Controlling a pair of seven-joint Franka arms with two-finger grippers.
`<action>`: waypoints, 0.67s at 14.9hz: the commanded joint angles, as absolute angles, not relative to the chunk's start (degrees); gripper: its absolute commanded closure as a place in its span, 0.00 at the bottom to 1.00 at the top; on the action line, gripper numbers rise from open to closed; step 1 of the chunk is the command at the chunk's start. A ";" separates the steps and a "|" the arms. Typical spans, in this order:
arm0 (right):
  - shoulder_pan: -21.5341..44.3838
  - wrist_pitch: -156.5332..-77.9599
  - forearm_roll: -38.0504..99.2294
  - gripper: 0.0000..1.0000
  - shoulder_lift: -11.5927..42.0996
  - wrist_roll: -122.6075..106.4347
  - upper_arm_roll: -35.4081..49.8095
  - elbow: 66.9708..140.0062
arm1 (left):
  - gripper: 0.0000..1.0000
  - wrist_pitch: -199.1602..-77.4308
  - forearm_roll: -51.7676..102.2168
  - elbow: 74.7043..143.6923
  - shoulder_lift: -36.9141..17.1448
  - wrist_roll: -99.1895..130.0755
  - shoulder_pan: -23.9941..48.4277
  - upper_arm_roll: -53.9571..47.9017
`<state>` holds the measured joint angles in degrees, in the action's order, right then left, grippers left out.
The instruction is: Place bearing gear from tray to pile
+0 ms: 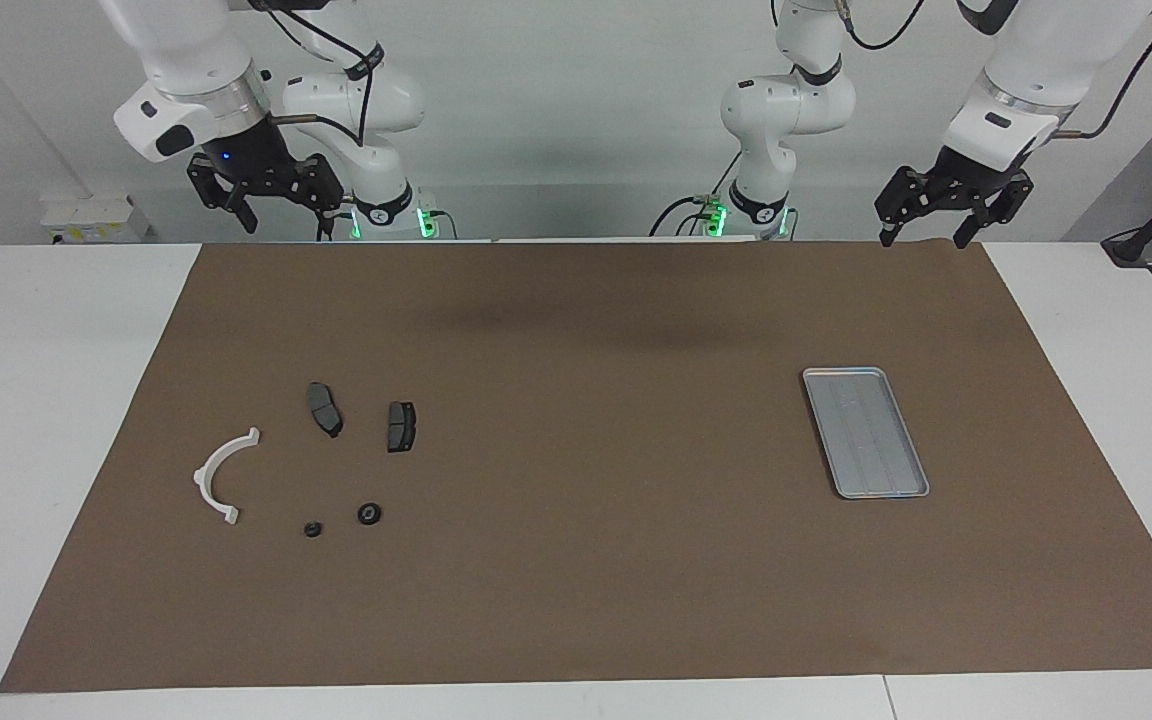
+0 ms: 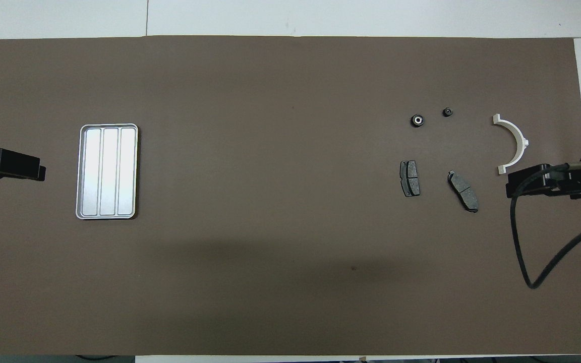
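The silver tray lies on the brown mat toward the left arm's end, also in the overhead view; nothing shows in it. The pile lies toward the right arm's end: a white half-ring bracket, two dark brake-pad pieces, and two small black round parts farther from the robots, a larger one and a smaller one. My left gripper waits open in the air over the mat's left end. My right gripper is moving, open, raised above the pile's side.
The brown mat covers most of the white table. The right arm's black cable hangs over the mat in the overhead view. The arms' bases stand at the robots' edge.
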<state>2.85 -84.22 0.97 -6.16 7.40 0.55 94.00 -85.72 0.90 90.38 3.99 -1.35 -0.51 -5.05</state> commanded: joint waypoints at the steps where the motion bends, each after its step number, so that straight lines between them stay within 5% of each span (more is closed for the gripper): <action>1: 0.88 -88.05 0.80 0.00 -6.15 7.21 1.58 95.01 | 0.00 -86.31 1.67 92.90 6.15 -1.67 -0.18 -4.57; 10: -0.09 -88.77 -0.35 0.00 -5.45 7.21 2.64 95.01 | 0.00 -86.31 1.67 92.90 6.15 -1.67 -0.18 -4.57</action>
<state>1.64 -87.87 0.49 -5.45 7.40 1.18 94.40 -85.72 0.90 90.38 3.99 -1.35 -0.51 -5.05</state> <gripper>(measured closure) 0.000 0.000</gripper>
